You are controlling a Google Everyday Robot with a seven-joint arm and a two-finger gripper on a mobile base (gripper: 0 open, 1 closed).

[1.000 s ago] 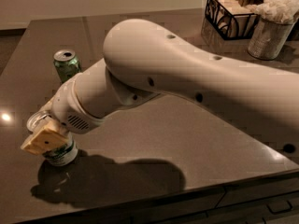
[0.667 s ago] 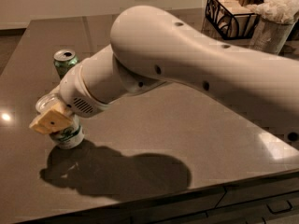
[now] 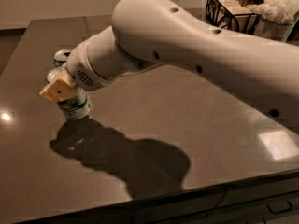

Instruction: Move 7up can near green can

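Clamping the 7up can [image 3: 75, 107] by its top, gripper [image 3: 59, 85] clenched at the left of the dark table [image 3: 196, 125], can body showing at 5 o'clock below the tan pad. Beyond, at 12 o'clock, green can [image 3: 60, 57], close, partly hidden by the arm [image 3: 187, 41].

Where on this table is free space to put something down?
Bare: the table front and right, between the 7up can and the near edge. Crowded: far left, where the gripper holds the 7up can by the green can; far right corner, the wire basket.
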